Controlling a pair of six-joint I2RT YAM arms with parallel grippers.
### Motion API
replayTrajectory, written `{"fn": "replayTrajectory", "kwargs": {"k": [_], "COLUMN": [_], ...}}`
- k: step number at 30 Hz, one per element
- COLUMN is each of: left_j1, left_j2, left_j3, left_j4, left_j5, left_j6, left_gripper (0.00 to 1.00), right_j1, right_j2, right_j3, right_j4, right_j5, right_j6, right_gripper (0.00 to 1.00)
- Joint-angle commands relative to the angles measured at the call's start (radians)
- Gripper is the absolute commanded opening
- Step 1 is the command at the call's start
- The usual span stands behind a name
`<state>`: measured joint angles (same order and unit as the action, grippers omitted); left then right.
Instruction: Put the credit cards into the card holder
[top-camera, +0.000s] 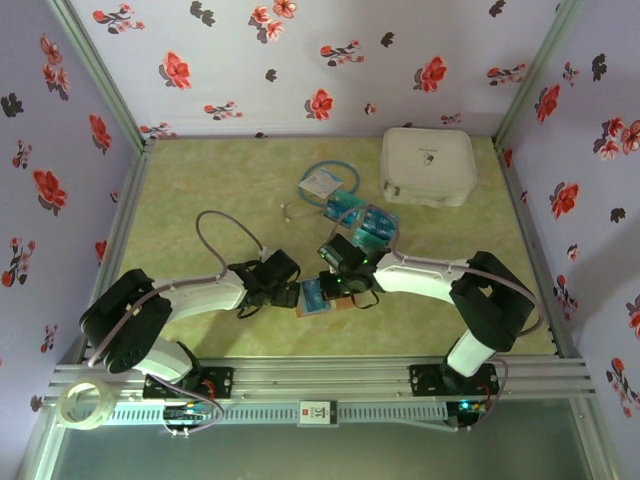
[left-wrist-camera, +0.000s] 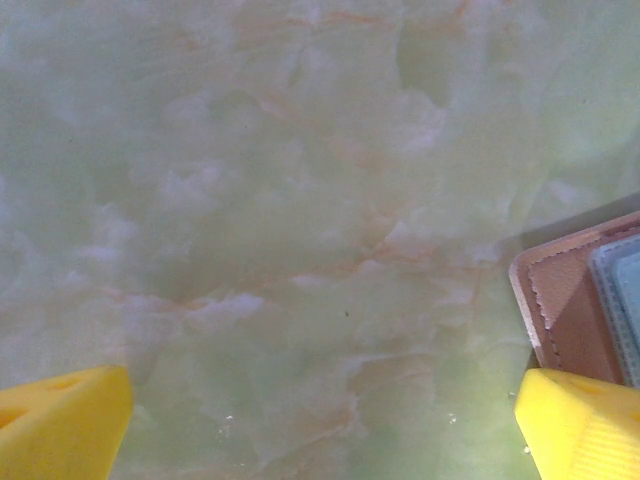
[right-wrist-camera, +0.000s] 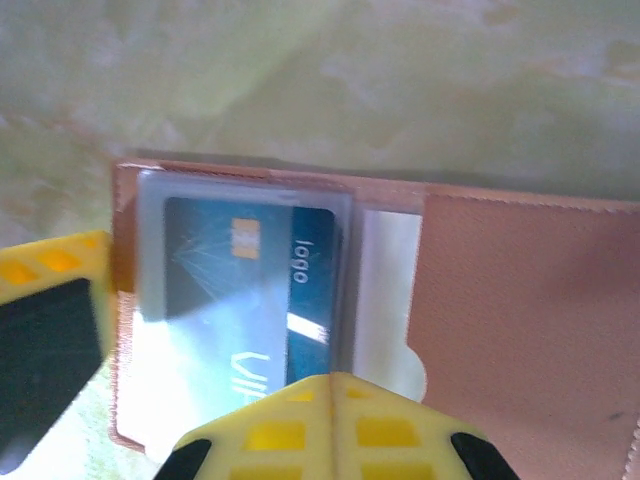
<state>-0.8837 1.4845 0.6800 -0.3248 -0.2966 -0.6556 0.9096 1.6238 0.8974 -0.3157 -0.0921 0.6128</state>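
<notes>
From above, you see the card holder (top-camera: 322, 300) lying open on the green marbled table (top-camera: 200, 190), near its front edge and between the two wrists. The left gripper (top-camera: 290, 288) is just beside its left edge and the right gripper (top-camera: 337, 285) is over its right part. The loose credit cards (top-camera: 366, 222) lie in a small pile further back, well apart from the holder. Behind them sit a pale blue packet (top-camera: 324, 182) with looped tubing and a white case (top-camera: 428, 165).

Your left wrist camera shows the left gripper (left-wrist-camera: 320, 430) spread wide with nothing between its yellow fingertips (left-wrist-camera: 62, 420), only bare table. The right tip sits at the brown corner of the card holder (left-wrist-camera: 562, 300).

Your right wrist camera looks straight down on the opened card holder (right-wrist-camera: 520, 290). A blue card (right-wrist-camera: 250, 270) with a chip sits inside its clear sleeve on the left half. The right gripper (right-wrist-camera: 335, 385) has its fingers pressed together, tips over the sleeve's lower edge. You cannot tell whether they pinch anything.
</notes>
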Motion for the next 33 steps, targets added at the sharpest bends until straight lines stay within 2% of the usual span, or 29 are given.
{"fn": "replayTrajectory", "kwargs": {"k": [1, 33], "left_j1": [-0.010, -0.009], "left_j2": [0.013, 0.013], "left_j3": [-0.005, -0.013], "left_j4": [0.007, 0.011], "left_j5": [-0.019, -0.020], "left_j6": [-0.004, -0.006], "left_gripper": [1.00, 1.00], "right_j1": [-0.007, 0.018], "right_j2": [0.018, 0.099], "right_j3": [-0.011, 0.031], "right_j4": [-0.015, 0.065], "right_j5": [0.033, -0.058], "right_j6": [0.010, 0.034], "right_gripper": [0.00, 0.00]}}
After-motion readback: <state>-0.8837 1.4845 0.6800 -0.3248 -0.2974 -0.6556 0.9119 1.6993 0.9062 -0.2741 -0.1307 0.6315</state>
